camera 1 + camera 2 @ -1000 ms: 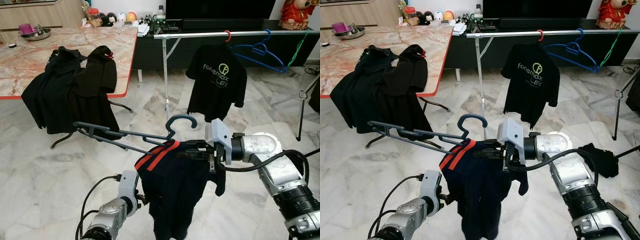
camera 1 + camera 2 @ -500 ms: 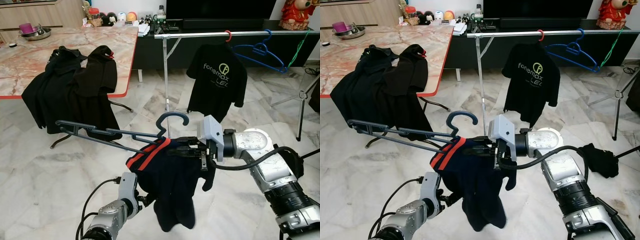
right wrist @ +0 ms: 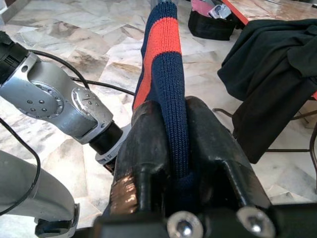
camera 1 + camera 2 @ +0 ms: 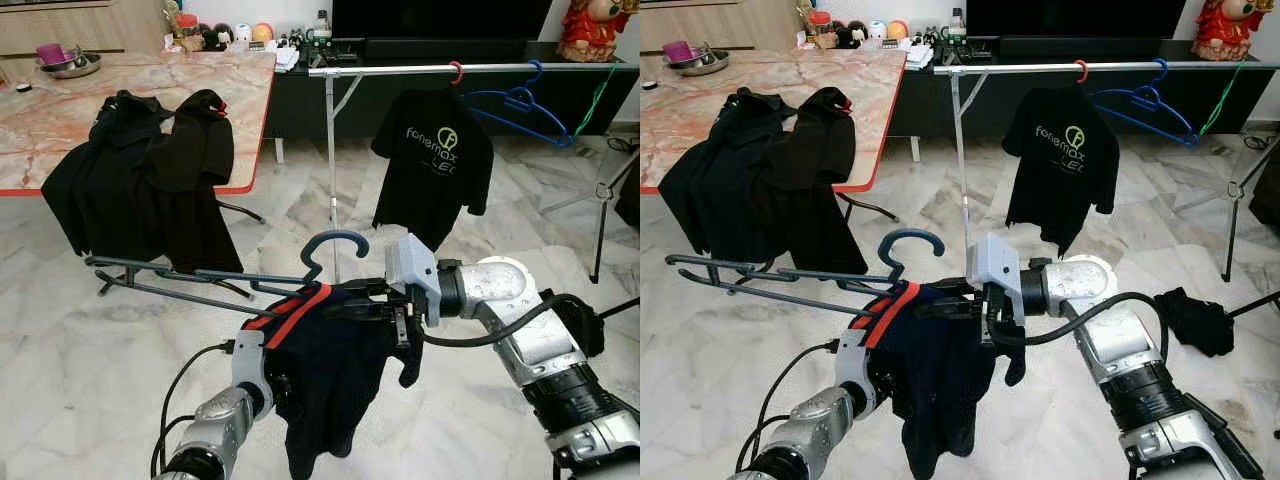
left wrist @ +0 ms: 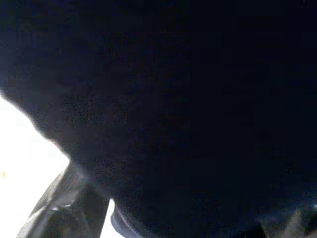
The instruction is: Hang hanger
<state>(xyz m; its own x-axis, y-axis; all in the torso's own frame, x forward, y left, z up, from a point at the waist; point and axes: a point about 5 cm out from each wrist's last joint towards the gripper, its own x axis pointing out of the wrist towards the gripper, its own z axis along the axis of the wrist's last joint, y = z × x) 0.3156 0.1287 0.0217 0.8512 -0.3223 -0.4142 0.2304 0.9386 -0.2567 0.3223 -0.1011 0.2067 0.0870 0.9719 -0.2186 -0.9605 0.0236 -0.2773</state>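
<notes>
A dark grey hanger (image 4: 200, 282) lies almost level before me, its hook (image 4: 335, 245) up and its long bar sticking out to the left. A navy shirt with a red-striped collar (image 4: 330, 380) hangs from its right end. My right gripper (image 4: 348, 300) reaches in from the right and is shut on the collar (image 3: 171, 99). My left arm (image 4: 235, 405) comes up from below, its gripper buried in the dark cloth (image 5: 173, 99). Behind stands a metal clothes rail (image 4: 400, 70) with a black printed T-shirt (image 4: 432, 150) on a red hanger.
Empty blue hangers (image 4: 520, 100) hang on the rail's right part. A marble table with a red edge (image 4: 60, 110) stands at the left, black clothes (image 4: 150, 180) draped over its side. A tripod leg (image 4: 603, 200) and a black bundle (image 4: 1200, 320) are at the right.
The hanger and shirt have shifted left, the bar's free end now lower. My right gripper moved left with the collar, and my left arm rose closer under the shirt.
</notes>
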